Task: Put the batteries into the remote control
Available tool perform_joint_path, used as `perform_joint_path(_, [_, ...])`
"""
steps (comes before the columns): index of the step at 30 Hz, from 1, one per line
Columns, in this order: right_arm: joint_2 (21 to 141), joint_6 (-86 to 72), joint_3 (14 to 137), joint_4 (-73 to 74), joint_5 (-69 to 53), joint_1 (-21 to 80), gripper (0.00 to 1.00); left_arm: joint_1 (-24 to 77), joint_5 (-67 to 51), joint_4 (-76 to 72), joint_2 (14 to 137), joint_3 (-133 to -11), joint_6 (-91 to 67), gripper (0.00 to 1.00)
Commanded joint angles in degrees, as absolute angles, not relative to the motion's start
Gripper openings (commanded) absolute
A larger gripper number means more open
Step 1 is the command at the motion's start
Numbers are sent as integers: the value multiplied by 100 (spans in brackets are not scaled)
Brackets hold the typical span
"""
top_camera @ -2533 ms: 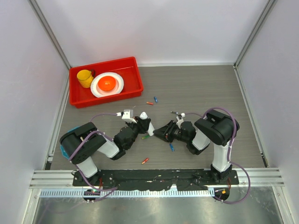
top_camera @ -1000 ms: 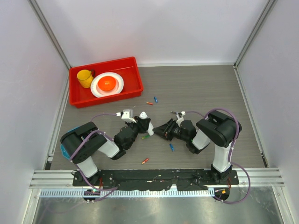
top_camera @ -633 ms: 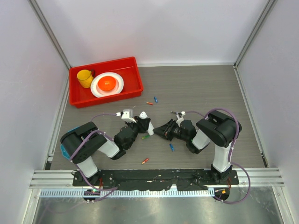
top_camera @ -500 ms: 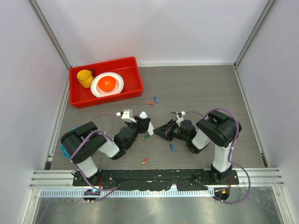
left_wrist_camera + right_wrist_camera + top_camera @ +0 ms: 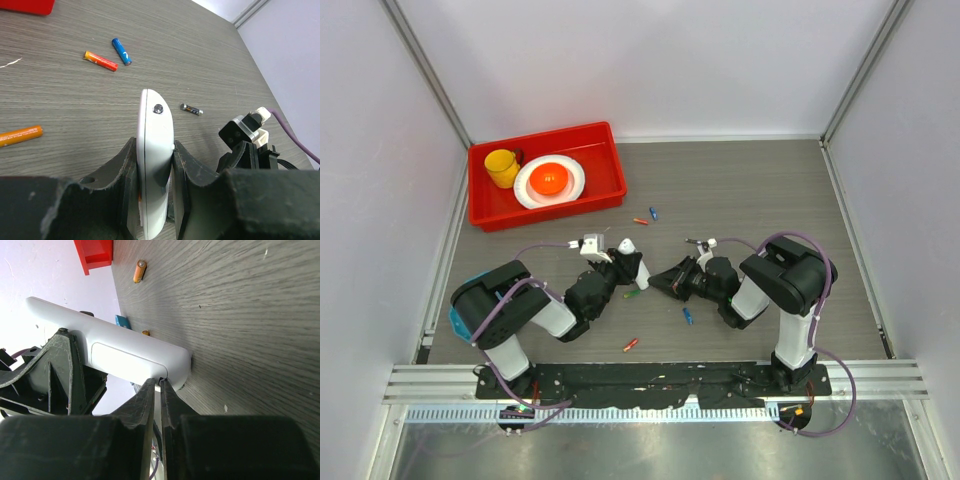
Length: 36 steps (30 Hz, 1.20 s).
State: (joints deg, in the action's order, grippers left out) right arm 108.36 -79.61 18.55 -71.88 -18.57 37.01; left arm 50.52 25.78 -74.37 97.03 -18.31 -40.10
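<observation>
The left claw (image 5: pixel 156 150) is clenched on the remote (image 5: pixel 153 120). It grips both flat sides, so the remote is turned up on its thin edge, near the middle of the table (image 5: pixel 750 190). The right claw (image 5: pixel 158 384) has its two fingers nearly pressed together, with only a thin slit between. Its tips touch the remote's end, right by the seam of the cover (image 5: pixel 125 357). I can't tell if they pinch anything. Loose on the table lie a red battery (image 5: pixel 100 60), a blue battery (image 5: pixel 121 51) just beside it, a dark battery (image 5: pixel 192 109) and an orange battery (image 5: pixel 20 136).
</observation>
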Motion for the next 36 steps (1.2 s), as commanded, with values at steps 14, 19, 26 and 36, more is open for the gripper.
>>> perform_joint_path(14, [10345, -7857, 2021, -8069, -1767, 3735, 12, 5186, 2513, -8868, 9826, -1898, -3902, 0])
perform_joint_path(19, [10292, -7840, 1995, -8077, -1784, 3735, 11, 5194, 2531, -8859, 9879, -1907, -3867, 0])
perform_joint_path(26, [10231, -7831, 1942, -8077, -1767, 3735, 11, 5229, 2566, -8859, 9932, -1907, -3700, 0])
perform_joint_path(36, [10187, -7813, 1907, -8077, -1775, 3735, 11, 5256, 2628, -8868, 9967, -1846, -3683, 0])
